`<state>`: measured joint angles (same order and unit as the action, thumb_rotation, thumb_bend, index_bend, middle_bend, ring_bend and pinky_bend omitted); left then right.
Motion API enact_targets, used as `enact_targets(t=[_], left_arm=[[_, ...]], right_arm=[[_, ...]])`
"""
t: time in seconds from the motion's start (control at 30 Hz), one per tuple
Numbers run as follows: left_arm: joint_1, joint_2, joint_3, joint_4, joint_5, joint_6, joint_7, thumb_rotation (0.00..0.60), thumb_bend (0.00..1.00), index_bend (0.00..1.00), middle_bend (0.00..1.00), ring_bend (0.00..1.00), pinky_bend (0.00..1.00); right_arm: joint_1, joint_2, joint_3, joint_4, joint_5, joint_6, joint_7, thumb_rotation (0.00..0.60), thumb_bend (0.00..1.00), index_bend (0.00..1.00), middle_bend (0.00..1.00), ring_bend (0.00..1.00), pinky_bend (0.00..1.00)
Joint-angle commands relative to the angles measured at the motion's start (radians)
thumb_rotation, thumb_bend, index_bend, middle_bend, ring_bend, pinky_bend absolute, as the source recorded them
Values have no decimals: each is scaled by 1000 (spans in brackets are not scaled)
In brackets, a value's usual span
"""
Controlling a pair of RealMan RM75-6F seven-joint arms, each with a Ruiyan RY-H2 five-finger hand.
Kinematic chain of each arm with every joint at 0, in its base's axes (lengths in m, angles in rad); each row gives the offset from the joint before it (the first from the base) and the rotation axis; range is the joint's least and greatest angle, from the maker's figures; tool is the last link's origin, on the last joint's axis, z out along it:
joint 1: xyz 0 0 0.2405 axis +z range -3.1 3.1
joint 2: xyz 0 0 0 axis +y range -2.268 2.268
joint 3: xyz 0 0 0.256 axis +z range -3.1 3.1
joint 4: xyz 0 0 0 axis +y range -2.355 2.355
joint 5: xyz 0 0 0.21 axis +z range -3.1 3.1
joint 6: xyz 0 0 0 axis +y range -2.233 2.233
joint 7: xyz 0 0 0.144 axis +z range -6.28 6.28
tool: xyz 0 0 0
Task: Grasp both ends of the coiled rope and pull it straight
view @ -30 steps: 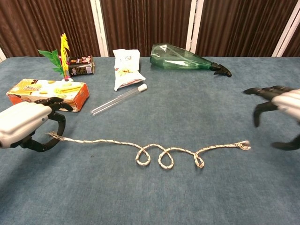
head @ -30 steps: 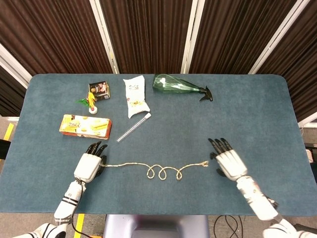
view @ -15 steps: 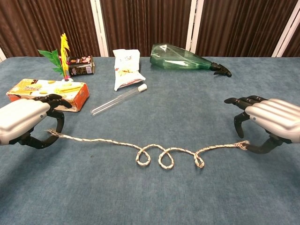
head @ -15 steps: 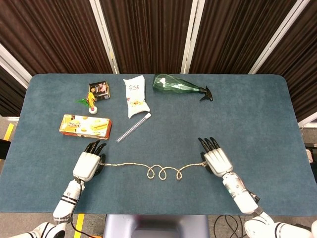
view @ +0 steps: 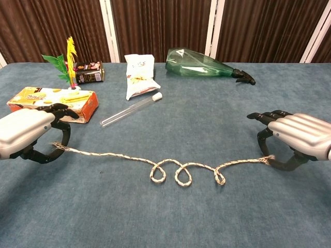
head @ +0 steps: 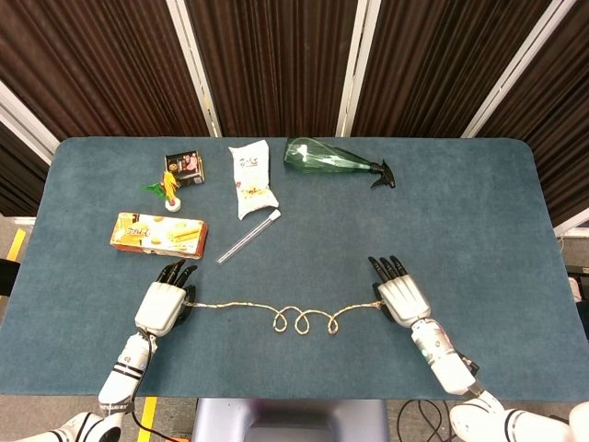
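The pale braided rope point(view: 129, 158) lies across the near part of the blue table point(head: 460, 212), with three small loops point(view: 178, 174) in its middle. My left hand point(view: 26, 135) pinches the frayed left end between thumb and a curled finger. In the head view the left hand point(head: 166, 305) sits on that same end of the rope point(head: 239, 305). My right hand point(view: 295, 135) arches over the right end, fingers and thumb still apart, the rope tip lying by the thumb. The right hand point(head: 400, 296) also shows in the head view.
An orange box point(view: 51, 101) lies just behind the left hand, with a feathered shuttlecock point(view: 70, 62) and a small dark box point(view: 89, 72) beyond it. A clear tube point(view: 129, 111), a white snack bag point(view: 139, 75) and a green spray bottle point(view: 204, 64) lie at mid and far table.
My right hand came in from the right and lowered over the rope's right end, then nearly stopped. The left hand has kept its hold and barely moved.
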<state>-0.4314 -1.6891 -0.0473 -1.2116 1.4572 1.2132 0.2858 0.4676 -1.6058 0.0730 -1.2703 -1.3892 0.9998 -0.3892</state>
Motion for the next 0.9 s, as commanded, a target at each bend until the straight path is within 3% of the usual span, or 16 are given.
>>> enact_targets(t=[0.03, 0.3, 0.57, 0.9], left_arm=[[0, 1, 0, -1, -1, 0, 0, 600, 449, 595, 136, 24, 149], [0, 4, -2, -3, -5, -2, 0, 600, 450, 595, 136, 24, 149], [0, 13, -5, -9, -8, 1, -1, 600, 450, 595, 136, 24, 149], [3, 38, -14, -21, -7, 17, -1, 600, 450, 595, 133, 24, 150]], right_arm=[[3, 1, -2, 0, 6, -4, -3, 600, 398, 648, 0, 0, 0], [18, 10, -7, -18, 40, -36, -28, 600, 454, 652, 1, 0, 0], [19, 22, -7, -36, 44, -17, -11, 600, 527, 775, 54, 0, 0], [12, 79, 5, -74, 58, 12, 21, 600, 593, 810, 83, 0, 0]])
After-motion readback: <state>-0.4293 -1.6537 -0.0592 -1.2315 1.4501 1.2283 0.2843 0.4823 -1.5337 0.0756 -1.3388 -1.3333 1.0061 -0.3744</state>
